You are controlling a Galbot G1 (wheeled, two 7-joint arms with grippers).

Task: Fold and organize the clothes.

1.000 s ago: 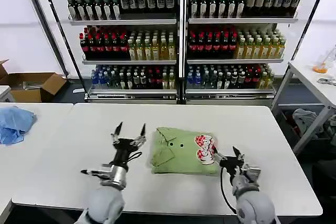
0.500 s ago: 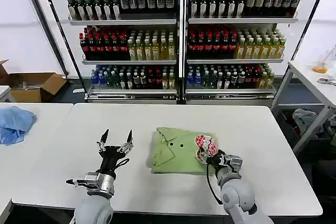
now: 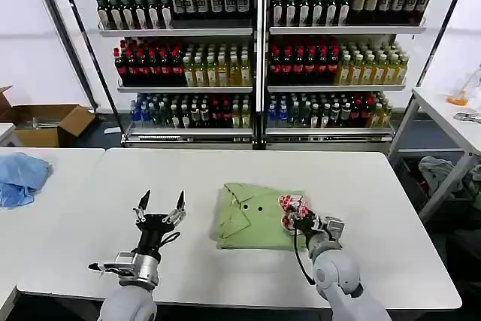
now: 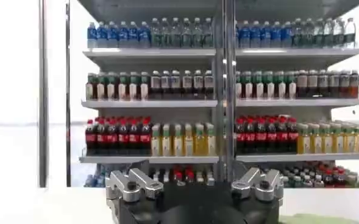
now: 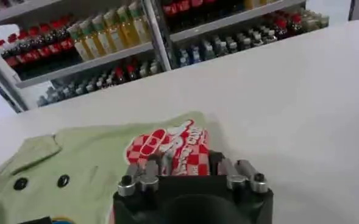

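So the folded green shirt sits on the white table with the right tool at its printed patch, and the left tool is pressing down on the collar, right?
Not quite. The left tool isn't on the collar: the head view shows it open, apart from the green shirt, off to its left side. The rest holds: the shirt lies folded on the white table, with the right tool at the printed patch.

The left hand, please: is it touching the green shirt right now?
Apart. In the head view, bare table lies between the open left hand and the green shirt.
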